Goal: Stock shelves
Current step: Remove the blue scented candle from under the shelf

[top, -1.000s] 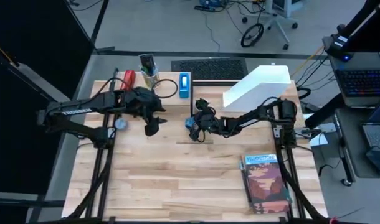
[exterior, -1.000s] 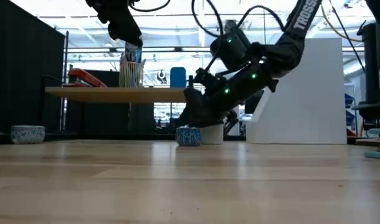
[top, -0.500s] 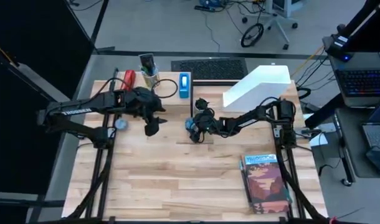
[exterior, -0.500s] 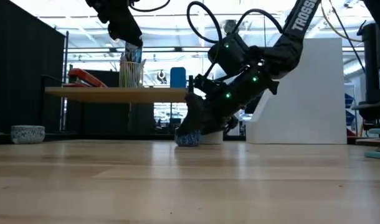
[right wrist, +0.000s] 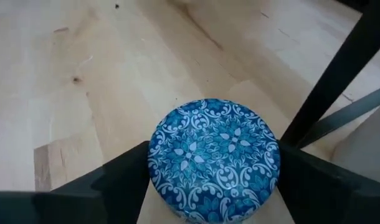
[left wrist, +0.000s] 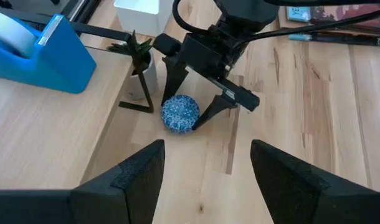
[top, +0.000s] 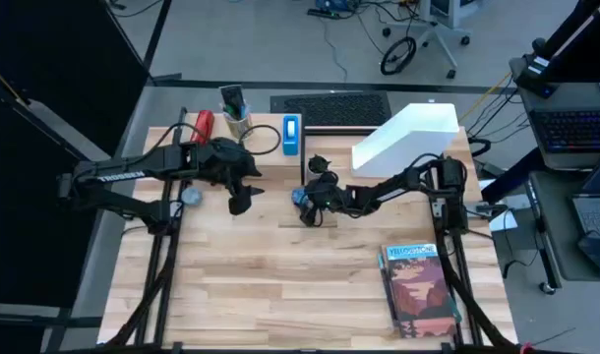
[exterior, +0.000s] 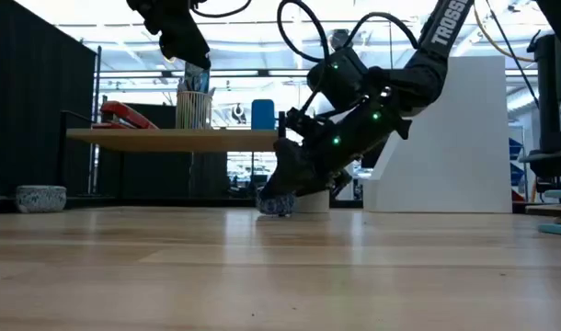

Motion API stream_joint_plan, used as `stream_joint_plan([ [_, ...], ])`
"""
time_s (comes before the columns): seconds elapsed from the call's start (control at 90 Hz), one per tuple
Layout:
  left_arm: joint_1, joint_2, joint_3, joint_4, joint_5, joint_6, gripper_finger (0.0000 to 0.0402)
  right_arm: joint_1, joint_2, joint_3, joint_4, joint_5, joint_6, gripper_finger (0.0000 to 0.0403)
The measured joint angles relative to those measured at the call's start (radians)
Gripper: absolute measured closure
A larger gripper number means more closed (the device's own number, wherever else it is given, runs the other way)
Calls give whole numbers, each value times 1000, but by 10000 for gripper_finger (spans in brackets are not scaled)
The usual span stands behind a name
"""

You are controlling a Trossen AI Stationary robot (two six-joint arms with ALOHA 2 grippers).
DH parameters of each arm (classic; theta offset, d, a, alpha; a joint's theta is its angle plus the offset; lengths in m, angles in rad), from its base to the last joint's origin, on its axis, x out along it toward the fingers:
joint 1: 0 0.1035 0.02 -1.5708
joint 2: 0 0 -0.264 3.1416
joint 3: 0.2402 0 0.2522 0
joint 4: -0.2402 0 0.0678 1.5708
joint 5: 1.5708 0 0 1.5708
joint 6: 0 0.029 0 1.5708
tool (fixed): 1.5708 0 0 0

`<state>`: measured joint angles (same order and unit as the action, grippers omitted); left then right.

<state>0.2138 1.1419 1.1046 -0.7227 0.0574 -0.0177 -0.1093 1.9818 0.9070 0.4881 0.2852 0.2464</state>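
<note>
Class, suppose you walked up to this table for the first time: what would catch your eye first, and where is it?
Mid-table, the right gripper straddles a round blue patterned tin, fingers open on either side of it. Beside it stands the low wooden shelf, and the left gripper hangs above the table to the tin's left.

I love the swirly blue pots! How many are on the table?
2. One pot is at the right gripper mid-table, by a leg of the shelf; the other sits left on the table. More may be hidden.
</note>
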Motion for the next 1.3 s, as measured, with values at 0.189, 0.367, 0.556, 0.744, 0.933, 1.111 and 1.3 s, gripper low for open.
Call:
stream_joint_plan([
  [0.189,0,0,0,0,0,0,178,9,0,2,-16,-21,4,141],
  [0.367,0,0,0,0,0,0,178,51,-14,2,-35,-96,4,140],
  [0.556,0,0,0,1,0,2,178,131,-57,3,-157,-149,2,138],
  [0.744,0,0,0,0,0,4,178,255,-106,5,-310,-197,0,138],
  [0.933,0,0,0,0,0,4,178,424,-130,4,-381,-209,59,137],
  [1.111,0,0,0,0,0,6,178,586,-130,4,-389,-208,194,132],
  [1.3,0,0,0,0,0,6,178,684,-129,2,-389,-209,306,118],
])
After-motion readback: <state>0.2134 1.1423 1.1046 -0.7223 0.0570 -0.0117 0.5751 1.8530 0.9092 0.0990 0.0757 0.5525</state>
